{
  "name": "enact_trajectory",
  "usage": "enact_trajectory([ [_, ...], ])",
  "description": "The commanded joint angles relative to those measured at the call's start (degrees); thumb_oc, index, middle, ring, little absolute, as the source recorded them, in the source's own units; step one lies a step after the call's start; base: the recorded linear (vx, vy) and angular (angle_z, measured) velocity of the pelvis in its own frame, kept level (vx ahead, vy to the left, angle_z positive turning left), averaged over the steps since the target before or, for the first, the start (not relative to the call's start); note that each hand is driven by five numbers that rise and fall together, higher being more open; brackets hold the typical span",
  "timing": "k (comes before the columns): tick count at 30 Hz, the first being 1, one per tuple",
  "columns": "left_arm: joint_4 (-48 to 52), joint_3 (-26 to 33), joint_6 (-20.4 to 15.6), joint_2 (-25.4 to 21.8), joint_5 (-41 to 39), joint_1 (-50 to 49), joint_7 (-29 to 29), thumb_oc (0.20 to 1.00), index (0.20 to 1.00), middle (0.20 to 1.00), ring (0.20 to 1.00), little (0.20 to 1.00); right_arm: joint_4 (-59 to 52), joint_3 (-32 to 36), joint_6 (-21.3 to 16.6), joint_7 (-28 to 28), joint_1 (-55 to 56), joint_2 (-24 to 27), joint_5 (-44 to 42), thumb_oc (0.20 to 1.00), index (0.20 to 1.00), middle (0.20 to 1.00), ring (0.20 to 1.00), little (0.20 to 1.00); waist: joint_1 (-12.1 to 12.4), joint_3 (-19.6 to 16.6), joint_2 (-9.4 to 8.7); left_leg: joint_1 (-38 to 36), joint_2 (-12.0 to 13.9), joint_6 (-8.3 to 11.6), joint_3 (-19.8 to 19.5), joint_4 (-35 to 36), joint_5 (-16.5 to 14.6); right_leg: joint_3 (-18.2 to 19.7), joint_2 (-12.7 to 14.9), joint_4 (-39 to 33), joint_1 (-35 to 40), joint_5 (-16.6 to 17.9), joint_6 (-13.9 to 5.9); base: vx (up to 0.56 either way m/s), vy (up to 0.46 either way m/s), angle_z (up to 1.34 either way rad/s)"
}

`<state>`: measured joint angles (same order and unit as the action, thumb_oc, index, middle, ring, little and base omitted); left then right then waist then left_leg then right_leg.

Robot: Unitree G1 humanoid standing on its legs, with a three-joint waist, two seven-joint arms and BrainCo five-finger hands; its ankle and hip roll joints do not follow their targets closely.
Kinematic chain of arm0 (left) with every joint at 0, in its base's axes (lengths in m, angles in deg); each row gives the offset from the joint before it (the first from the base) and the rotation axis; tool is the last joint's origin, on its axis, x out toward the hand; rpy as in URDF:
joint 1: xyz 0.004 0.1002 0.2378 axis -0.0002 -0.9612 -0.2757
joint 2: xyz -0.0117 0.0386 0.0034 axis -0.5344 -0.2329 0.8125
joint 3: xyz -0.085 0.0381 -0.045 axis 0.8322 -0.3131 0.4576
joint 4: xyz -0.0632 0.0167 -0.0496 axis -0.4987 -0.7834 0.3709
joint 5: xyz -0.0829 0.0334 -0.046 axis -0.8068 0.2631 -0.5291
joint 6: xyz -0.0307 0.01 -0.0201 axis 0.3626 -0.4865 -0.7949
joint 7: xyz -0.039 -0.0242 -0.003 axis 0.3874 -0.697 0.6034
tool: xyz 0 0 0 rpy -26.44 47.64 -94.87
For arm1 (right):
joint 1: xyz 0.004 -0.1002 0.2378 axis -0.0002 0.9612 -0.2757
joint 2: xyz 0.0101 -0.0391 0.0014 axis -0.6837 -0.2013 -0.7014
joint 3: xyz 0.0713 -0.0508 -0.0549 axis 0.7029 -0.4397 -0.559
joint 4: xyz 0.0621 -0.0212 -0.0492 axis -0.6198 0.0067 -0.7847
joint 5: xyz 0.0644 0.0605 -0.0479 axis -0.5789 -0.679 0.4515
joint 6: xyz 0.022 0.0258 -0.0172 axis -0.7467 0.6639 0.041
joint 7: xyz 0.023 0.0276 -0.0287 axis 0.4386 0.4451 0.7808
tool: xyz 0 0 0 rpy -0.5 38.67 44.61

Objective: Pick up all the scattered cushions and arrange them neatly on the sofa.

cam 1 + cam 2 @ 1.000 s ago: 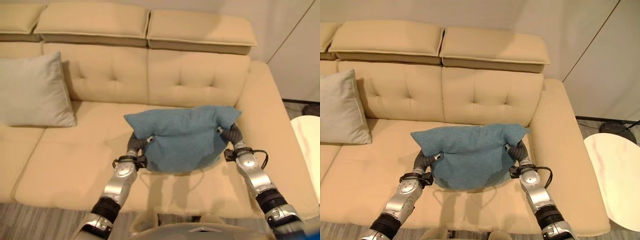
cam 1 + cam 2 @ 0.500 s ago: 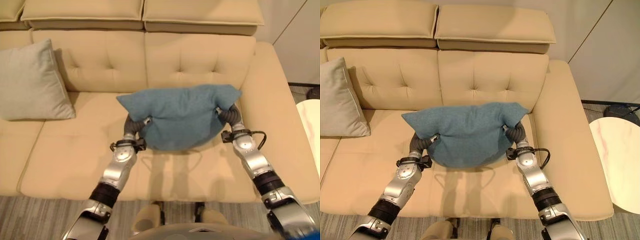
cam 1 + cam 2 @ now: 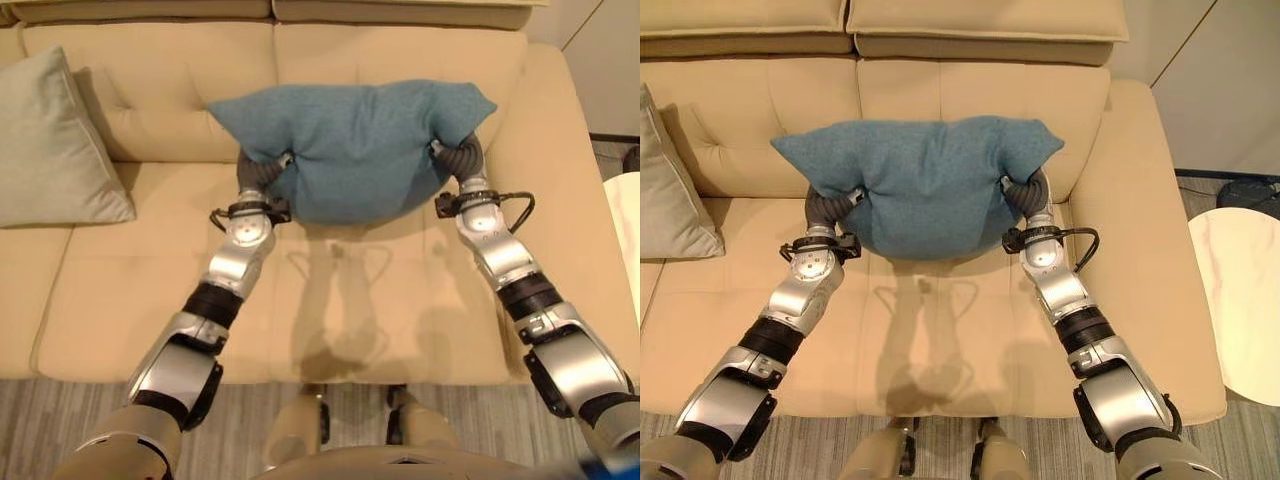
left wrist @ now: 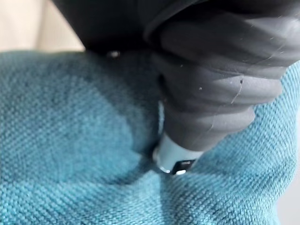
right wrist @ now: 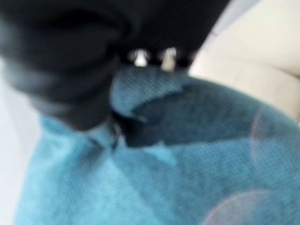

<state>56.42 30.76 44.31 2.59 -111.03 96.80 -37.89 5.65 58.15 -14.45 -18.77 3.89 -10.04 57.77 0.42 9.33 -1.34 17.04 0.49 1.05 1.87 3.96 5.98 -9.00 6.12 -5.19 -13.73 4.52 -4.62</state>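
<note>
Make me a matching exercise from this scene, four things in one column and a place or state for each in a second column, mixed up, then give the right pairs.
Things:
1. blue cushion
2. grey cushion
3. round white table
4. sofa

Places or states:
A. leaning against the backrest at the robot's left
B. standing on the floor past the sofa's right armrest
C. held up between the left hand and the right hand
D. beige, tufted back

Pairs: 1-C, 2-A, 3-B, 4-D
</note>
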Motion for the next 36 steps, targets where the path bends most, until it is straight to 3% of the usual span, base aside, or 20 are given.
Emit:
enact_trajectory([
  [1,2.83,-2.56,-8.12,1.88,-0.01,8.22,-1.31,0.2,0.2,0.2,0.2,0.2,-4.44,-3.0,-5.02,0.46,-5.96,-2.75,-0.19,0.2,0.2,0.2,0.2,0.2,-0.08,-2.26,-0.89,2.39,0.43,4.02,0.66,-2.08,-2.5,0.59,1.31,2.89,-2.61,-0.29,-5.22,0.0,0.0,0.0],
  [11,2.53,-3.16,-7.59,3.47,-0.16,6.08,-1.77,0.2,0.2,0.2,0.2,0.2,-3.27,-3.91,-5.35,1.46,-4.33,-4.22,-0.68,0.2,0.2,0.2,0.2,0.2,-0.3,-1.62,-0.66,3.2,0.34,3.95,1.16,-2.4,-2.53,0.87,1.85,3.27,-3.85,0.06,-5.21,-0.02,0.003,0.0],
  [19,-3.06,-3.73,-7.16,0.38,0.73,9.34,-2.61,0.2,0.2,0.2,0.2,0.2,-0.07,-4.36,-5.63,1.24,-7.48,-3.38,-1.22,0.2,0.2,0.2,0.2,0.2,-0.35,-0.88,-0.74,8.4,0.81,4.89,1.39,-2.43,-0.79,1.43,1.62,2.34,-9.19,2.3,-5.53,-0.04,-0.002,-0.02],
  [22,-7.33,-3.76,-7.38,-1.63,0.58,11.89,-2.75,0.2,0.2,0.2,0.2,0.2,3.63,-4.89,-5.34,1.0,-10.6,-1.2,-0.93,0.2,0.2,0.2,0.2,0.2,-0.36,-1.75,-0.78,10.93,1.33,5.73,1.27,0.09,1.38,1.2,1.32,0.53,-12.2,3.54,-6.0,0.0,0.0,0.0],
  [33,-17.22,-3.81,-8.01,-5.74,-2.14,20.33,-2.08,0.2,0.2,0.2,0.2,0.2,14.64,-7.54,-3.8,-2.71,-23.18,6.23,0.31,0.2,0.2,0.2,0.2,0.2,0.43,-2.71,-1.61,15.91,1.2,7.08,0.07,1.04,3.15,0.63,1.26,0.19,-17.53,4.32,-6.84,0.0,-0.003,0.03],
  [34,-17.26,-3.81,-8.02,-5.74,-2.16,20.38,-2.1,0.216,0.216,0.216,0.216,0.216,14.69,-7.56,-3.82,-2.7,-23.24,6.24,0.3,0.2,0.2,0.2,0.2,0.2,0.43,-2.7,-1.6,15.93,1.21,7.08,0.06,1.04,3.16,0.62,1.26,0.19,-17.55,4.32,-6.84,0.0,-0.008,0.04],
  [35,-17.81,-3.79,-7.97,-6.11,-2.2,21.11,-1.84,0.366,0.366,0.366,0.366,0.366,15.54,-7.71,-3.55,-3.18,-24.05,7.05,0.53,0.2,0.2,0.2,0.2,0.2,0.58,-2.73,-1.72,16.25,1.19,7.17,-0.04,1.04,3.25,0.48,1.22,0.19,-17.78,4.29,-6.9,0.0,0.0,0.0],
  [36,-18.82,-3.7,-7.85,-6.46,-2.35,21.87,-1.67,0.693,0.693,0.693,0.693,0.693,16.54,-7.63,-3.36,-3.61,-25.02,7.76,0.53,0.2,0.2,0.2,0.2,0.2,0.68,-2.62,-1.88,16.48,1.21,7.27,-0.15,1.04,3.36,0.37,1.2,0.19,-17.97,4.32,-7.0,0.0,0.0,0.0],
])
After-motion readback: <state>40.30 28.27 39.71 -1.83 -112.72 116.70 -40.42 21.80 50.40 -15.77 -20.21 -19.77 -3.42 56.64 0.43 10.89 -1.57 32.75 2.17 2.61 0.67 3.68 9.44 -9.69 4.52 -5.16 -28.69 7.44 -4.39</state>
